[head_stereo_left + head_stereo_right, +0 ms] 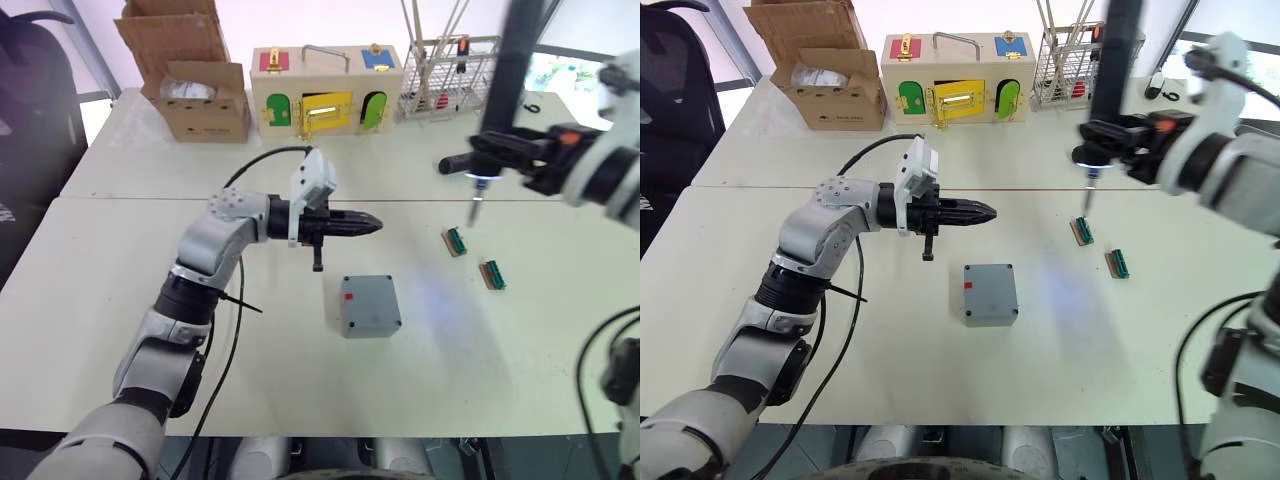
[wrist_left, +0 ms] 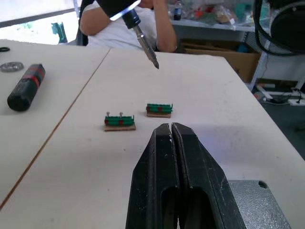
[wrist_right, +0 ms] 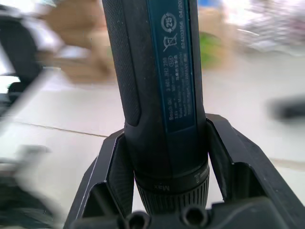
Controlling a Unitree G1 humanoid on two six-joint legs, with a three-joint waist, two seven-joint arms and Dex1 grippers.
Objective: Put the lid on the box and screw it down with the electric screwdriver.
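The grey box (image 1: 372, 330) stands on the table with a red mark on its left side. The flat grey lid (image 1: 370, 298), with holes at its corners, lies on top of it. My left gripper (image 1: 375, 224) is shut and empty; it hovers just behind and left of the box, pointing right. In the left wrist view the box's corner (image 2: 257, 200) lies right of the closed fingers (image 2: 190, 162). My right gripper (image 1: 490, 150) is shut on the electric screwdriver (image 1: 520, 60), held upright and lit. Its bit (image 1: 476, 210) hangs above the table, to the right of the box and behind it.
Two small green terminal blocks (image 1: 456, 241) (image 1: 491, 275) lie right of the box, under the bit. A cardboard box (image 1: 200, 95), a wooden box with coloured doors (image 1: 325, 95) and a wire rack (image 1: 450, 75) line the far edge. A black-and-red cylinder (image 2: 26, 88) lies beyond; a person (image 2: 128, 28) sits there.
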